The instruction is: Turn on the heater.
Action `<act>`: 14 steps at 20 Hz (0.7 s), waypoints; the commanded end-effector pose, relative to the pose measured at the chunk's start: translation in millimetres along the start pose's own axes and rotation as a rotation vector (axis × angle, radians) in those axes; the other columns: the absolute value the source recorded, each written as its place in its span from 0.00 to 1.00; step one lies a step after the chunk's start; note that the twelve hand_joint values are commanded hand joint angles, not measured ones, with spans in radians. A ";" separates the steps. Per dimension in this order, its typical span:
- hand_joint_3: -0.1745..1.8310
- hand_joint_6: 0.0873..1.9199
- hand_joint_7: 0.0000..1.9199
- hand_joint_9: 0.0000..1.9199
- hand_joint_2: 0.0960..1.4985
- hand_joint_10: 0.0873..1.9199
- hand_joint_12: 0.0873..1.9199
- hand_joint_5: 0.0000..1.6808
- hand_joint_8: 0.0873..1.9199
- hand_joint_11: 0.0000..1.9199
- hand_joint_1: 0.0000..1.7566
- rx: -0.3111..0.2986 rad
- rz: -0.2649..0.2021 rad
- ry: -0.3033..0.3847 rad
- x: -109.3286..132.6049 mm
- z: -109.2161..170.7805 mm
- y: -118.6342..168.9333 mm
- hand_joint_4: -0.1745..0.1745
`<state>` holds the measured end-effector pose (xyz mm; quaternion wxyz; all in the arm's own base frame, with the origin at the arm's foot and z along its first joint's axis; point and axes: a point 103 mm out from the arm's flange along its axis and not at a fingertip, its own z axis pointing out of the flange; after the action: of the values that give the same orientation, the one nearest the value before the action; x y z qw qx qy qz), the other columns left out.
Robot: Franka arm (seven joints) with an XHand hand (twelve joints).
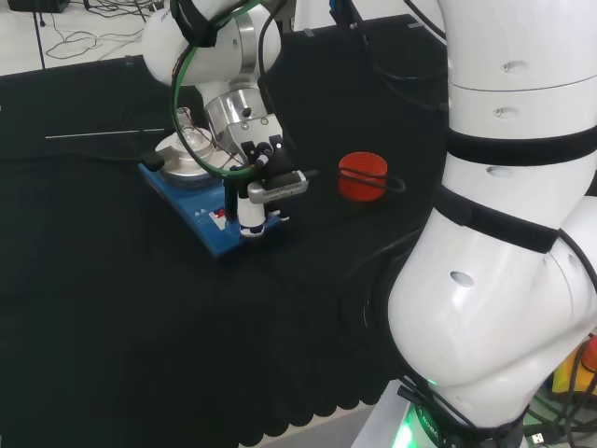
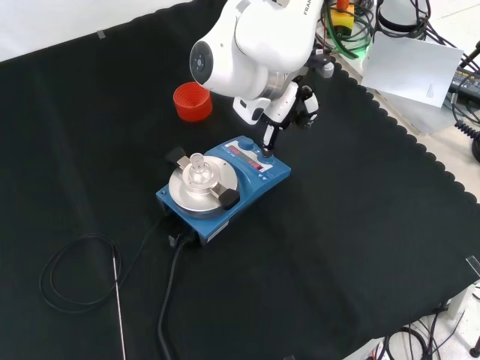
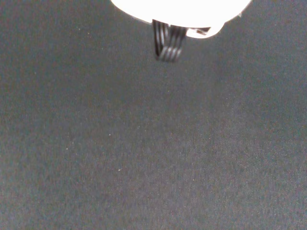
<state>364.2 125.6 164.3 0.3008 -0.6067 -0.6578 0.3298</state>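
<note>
The heater is a flat blue box with a round silver plate; a small clear glass flask stands on the plate between two black clamps. Its control panel faces the arm. In the front view my hand hangs over that panel, with one straight finger pointing down and its tip at or just above the panel's far edge. In the head view the hand is tilted at the heater's right end and holds nothing. The wrist view looks at black cloth, with a blurred white part of the hand.
A red ribbed ring sits on the cloth beyond the heater in the front view. A black cable runs from the heater toward the front edge, beside a looped thin wire and a thin metal rod.
</note>
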 end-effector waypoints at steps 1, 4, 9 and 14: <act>0.57 0.04 0.72 0.85 0.39 0.66 0.63 0.21 0.78 0.66 0.79 0.007 -0.012 0.011 -4.7 1.0 0.4 0.44; 0.57 0.04 0.72 0.84 0.39 0.66 0.63 0.21 0.78 0.66 0.79 0.011 -0.015 0.017 -15.7 2.8 0.2 0.43; 0.57 0.04 0.72 0.84 0.39 0.66 0.63 0.22 0.78 0.66 0.79 0.015 0.004 0.006 -3.6 1.4 0.0 0.43; 0.57 0.04 0.73 0.84 0.39 0.66 0.63 0.22 0.78 0.66 0.79 0.014 0.002 0.012 -6.1 0.9 0.9 0.43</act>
<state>364.0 119.5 163.3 0.3069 -0.6092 -0.6518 0.3314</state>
